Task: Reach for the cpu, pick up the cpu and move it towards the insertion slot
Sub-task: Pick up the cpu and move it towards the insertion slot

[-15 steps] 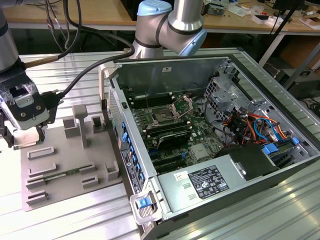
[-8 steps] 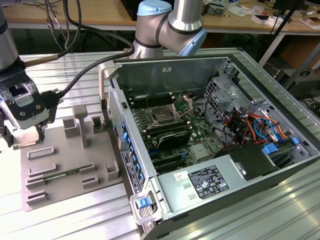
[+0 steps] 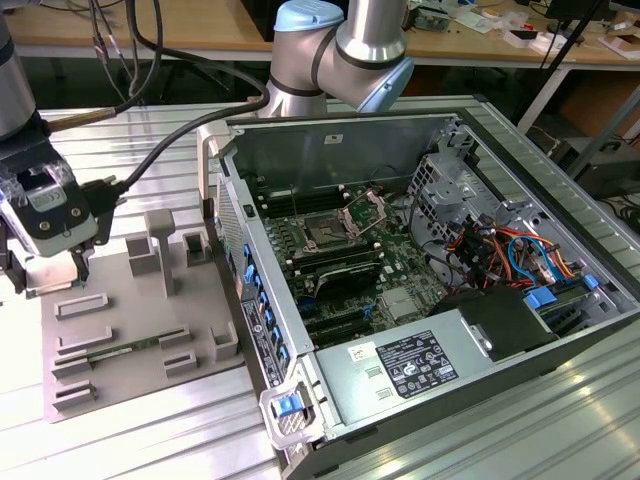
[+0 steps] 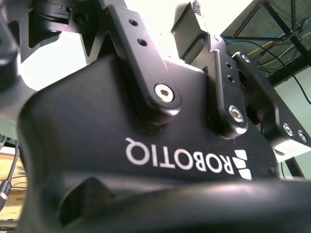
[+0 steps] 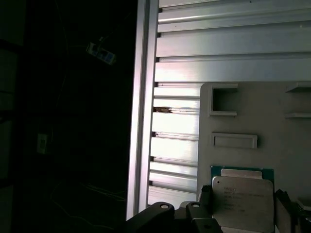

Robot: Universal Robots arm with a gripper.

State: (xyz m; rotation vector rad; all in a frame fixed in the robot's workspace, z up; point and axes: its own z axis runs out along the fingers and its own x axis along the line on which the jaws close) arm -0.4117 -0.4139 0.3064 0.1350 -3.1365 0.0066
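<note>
The cpu, a pale silvery square chip with a green edge, is held above the corner of the grey tray in the first wrist view. My gripper has hold of it, and its dark fingers sit against two opposite edges of the chip with no gap showing. In the exterior view my gripper stands low over the tray's corner at the exterior view's left. The insertion slot, a dark square socket with its metal frame raised, sits inside the open computer case, near the exterior view's middle.
A long green memory stick rests in the tray, and grey posts rise from it. The open computer case has tall metal walls, a power supply and coloured cables. A thick black cable trails from the wrist.
</note>
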